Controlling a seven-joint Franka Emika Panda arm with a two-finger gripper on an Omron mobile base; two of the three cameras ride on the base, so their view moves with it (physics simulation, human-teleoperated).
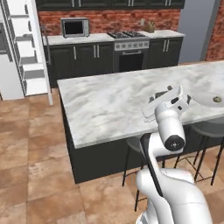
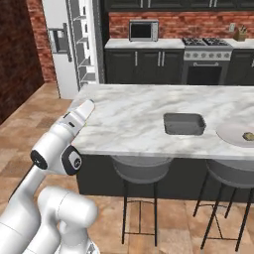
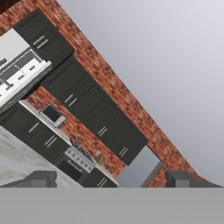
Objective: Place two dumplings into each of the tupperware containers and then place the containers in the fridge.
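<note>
On the marble table (image 2: 129,119), one grey tupperware container (image 2: 184,123) sits near its front edge with a dumpling (image 2: 248,135) on the white plate (image 2: 235,134) to its right, while the claw (image 3: 111,179), fingers spread and empty, points up toward the far wall, the fridge (image 2: 64,44) standing open at far left, presumably ready for the containers.

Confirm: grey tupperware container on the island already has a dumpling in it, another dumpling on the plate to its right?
Not quite. The tupperware container on the island is empty in the right base view. The rest holds: one dumpling lies on the plate to its right.
</note>
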